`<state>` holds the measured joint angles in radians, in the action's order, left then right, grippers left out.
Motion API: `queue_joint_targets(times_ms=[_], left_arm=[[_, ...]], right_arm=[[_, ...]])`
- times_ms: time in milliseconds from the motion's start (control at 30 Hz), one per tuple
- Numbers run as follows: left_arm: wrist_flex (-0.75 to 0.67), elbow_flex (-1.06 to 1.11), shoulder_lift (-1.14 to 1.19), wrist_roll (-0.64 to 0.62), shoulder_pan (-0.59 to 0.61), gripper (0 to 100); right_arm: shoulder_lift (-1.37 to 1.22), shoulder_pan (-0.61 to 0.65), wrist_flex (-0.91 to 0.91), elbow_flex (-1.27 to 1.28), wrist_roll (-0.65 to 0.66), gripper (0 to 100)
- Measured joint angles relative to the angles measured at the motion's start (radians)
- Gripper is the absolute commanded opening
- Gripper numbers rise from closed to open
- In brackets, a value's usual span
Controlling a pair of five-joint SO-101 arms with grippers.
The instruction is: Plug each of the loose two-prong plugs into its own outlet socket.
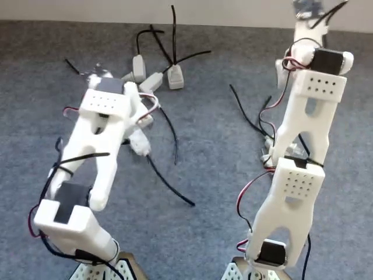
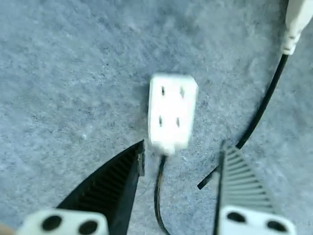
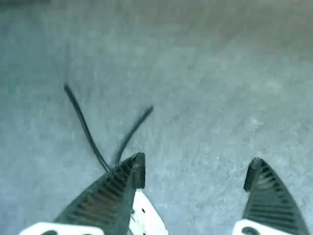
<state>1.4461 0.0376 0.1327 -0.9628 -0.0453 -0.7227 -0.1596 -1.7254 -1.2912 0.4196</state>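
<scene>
Toward the desk's (image 1: 215, 175) far edge in the high view, white plugs (image 1: 156, 76) lie clustered; at the left wrist, the left gripper (image 2: 183, 149) spreads its fingers wide just short of an outlet socket (image 2: 172, 115); at the right wrist, the right gripper (image 3: 196, 164) gapes wide, with a second socket (image 3: 144, 218) beside one finger.

Seen from above, a bare strip of carpet (image 1: 215, 151) runs from 12 to 6 o'clock between the arms. At 11 o'clock a cluster of plugs (image 1: 152, 81) and crossing cords (image 1: 173, 35) clutters the way. A black cord (image 1: 170, 183) lies across at 8 o'clock. Thin cords (image 1: 247, 119) trail at 2 o'clock by the right arm (image 1: 306, 116). Between the spread fingers of the right gripper (image 3: 196, 160) the carpet is bare, and two cords (image 3: 85, 127) lie beyond.
</scene>
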Motion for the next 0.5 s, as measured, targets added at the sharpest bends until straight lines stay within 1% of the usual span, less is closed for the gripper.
queue_joint_targets(times_ms=[100, 233, 400, 500], left_arm=[[0.008, 0.000, -0.021, 0.003, 0.021, 29], [0.009, 0.000, -0.021, 0.003, 0.025, 29], [0.009, 0.000, 0.009, 0.003, 0.028, 29], [0.009, -0.003, 0.074, 0.003, 0.051, 29]], right_arm=[[0.025, 0.003, 0.000, 0.083, 0.107, 32.1], [0.146, 0.003, 0.000, 0.261, 0.262, 32.0], [0.331, 0.005, 0.000, 0.600, 0.483, 32.0], [0.381, 0.006, 0.000, 0.796, 0.628, 32.0]])
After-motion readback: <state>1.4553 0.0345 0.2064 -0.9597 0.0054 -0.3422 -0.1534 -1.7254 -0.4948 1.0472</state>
